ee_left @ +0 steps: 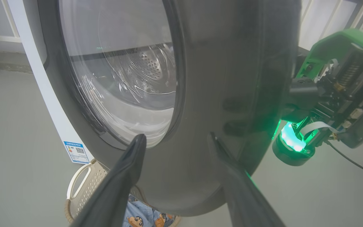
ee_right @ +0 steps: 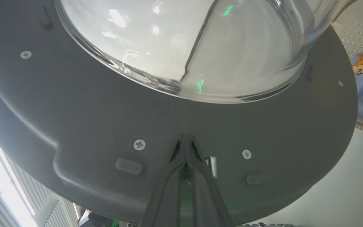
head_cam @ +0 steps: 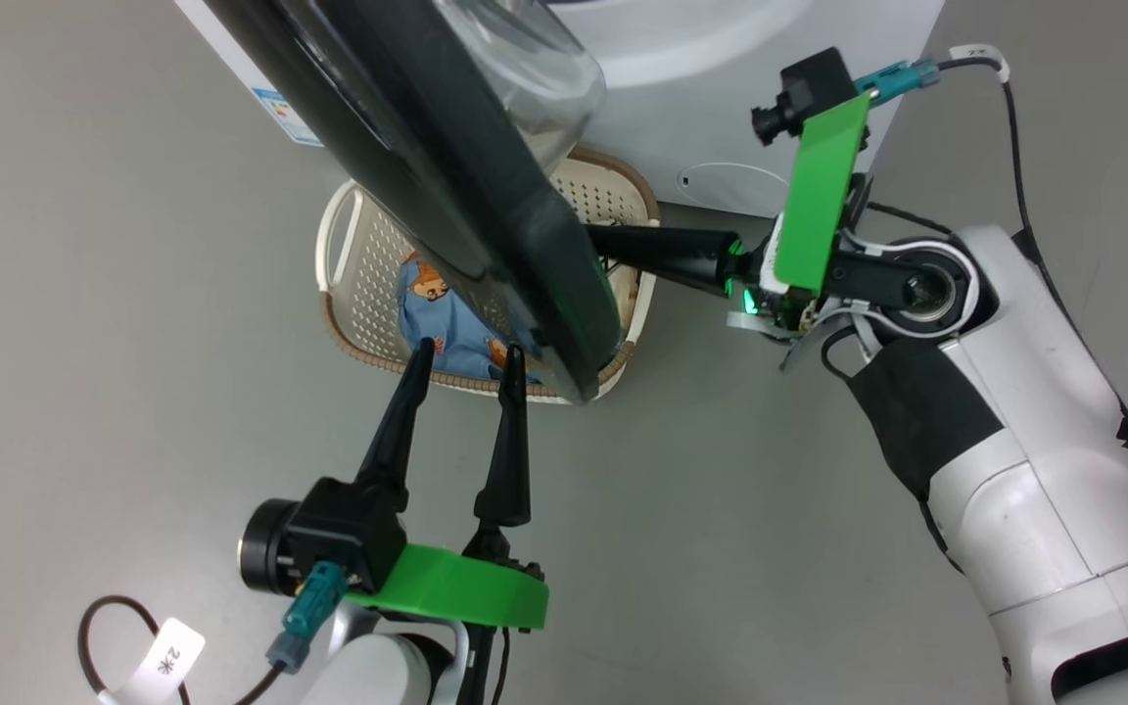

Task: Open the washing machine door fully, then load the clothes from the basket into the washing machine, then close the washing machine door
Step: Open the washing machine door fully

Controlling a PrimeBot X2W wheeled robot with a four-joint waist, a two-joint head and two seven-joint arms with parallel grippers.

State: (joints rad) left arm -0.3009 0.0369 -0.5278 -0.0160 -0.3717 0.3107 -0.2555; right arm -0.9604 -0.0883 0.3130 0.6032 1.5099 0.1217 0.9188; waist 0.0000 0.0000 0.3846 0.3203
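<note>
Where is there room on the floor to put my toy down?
Bare grey floor lies left of the cream perforated plastic basket and right of the open left hand. Crowded over the basket: the black-ringed glass door and shut right hand.

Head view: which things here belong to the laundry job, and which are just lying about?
For the job: big white front-loading washing machine; its round glossy black door with bulging glass window; cream perforated plastic basket; light-blue cartoon-print clothes.
Just there: blue label sticker; round white filter cover; white-tagged dark cable.

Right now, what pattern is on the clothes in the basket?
The clothes are light blue with orange-brown cartoon figures, clearest in the head view.
</note>
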